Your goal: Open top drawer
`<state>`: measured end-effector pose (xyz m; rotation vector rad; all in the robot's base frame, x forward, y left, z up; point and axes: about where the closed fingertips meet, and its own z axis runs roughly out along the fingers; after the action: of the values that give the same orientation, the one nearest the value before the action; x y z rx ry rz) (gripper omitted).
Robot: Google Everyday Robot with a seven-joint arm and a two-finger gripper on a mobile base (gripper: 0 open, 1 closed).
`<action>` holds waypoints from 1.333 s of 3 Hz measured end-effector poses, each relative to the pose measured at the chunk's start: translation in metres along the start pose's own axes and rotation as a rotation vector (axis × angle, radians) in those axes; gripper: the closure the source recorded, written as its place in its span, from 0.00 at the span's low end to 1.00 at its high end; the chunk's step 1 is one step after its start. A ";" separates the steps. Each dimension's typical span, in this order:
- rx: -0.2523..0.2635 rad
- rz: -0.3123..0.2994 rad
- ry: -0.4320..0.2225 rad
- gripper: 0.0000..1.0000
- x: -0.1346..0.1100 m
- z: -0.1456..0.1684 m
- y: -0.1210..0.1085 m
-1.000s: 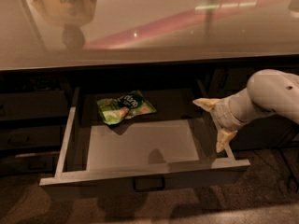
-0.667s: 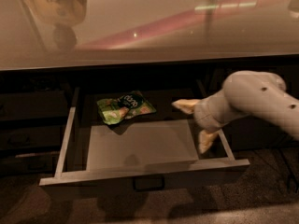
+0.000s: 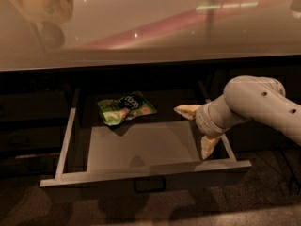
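1. Hanging over the right part of the open drawer (image 3: pixel 66 135), the pincer (image 3: pixel 192 132) is spread wide. One finger (image 3: pixel 187 110) points left toward the bag (image 3: pixel 126 108), the other (image 3: pixel 208 146) points down near the right rail, and nothing is pinched between them.
2. Since a second ago, the pincer has slid left from above the right rail to above the tray. Over the last part of that second it has hardly shifted.
3. The drawer has not moved in that time. It stands pulled well out from under the worktop (image 3: pixel 141 27), with the grey tray bare except for the green bag lying at the back, left of centre.
4. The handle (image 3: pixel 149 185) sits centred on the front, low in view, and the pincer is well apart from it, up and to the right.
5. The arm (image 3: pixel 254 102) reaches in from the right, its elbow outside the drawer.
6. My reading is that the opening itself is not done yet. The drawer is only partly out, and the pincer, free of the handle, is no longer pulling.
7. What seems left is to draw the drawer further out. The lower finger is close to the right rail, so moving it with care would avoid nudging the drawer back or catching its side.
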<state>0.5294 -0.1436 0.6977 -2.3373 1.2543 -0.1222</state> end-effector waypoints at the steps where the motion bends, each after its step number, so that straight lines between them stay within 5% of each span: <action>1: -0.028 -0.011 -0.003 0.00 -0.011 0.009 0.029; 2: -0.030 -0.014 -0.004 0.00 -0.013 0.010 0.032; 4: -0.055 -0.032 0.003 0.00 -0.037 0.000 0.111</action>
<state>0.4233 -0.1652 0.6529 -2.4054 1.2368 -0.1026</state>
